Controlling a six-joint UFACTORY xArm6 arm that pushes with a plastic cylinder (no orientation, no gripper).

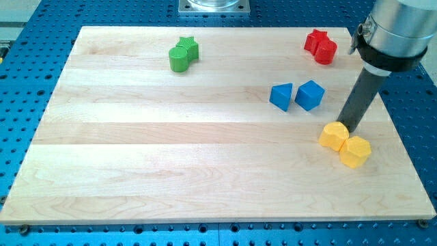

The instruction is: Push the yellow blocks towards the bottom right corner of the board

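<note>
Two yellow blocks lie touching at the view's right, below the middle: a rounded yellow block and a yellow hexagonal block just to its lower right. My tip stands right at the upper right edge of the rounded yellow block, touching or nearly touching it. The dark rod slopes up to the arm's silver body at the view's top right corner.
A blue triangular block and a blue cube sit side by side above and left of the yellow pair. Two red blocks lie near the top right, two green blocks near the top left. The wooden board lies on a blue perforated table.
</note>
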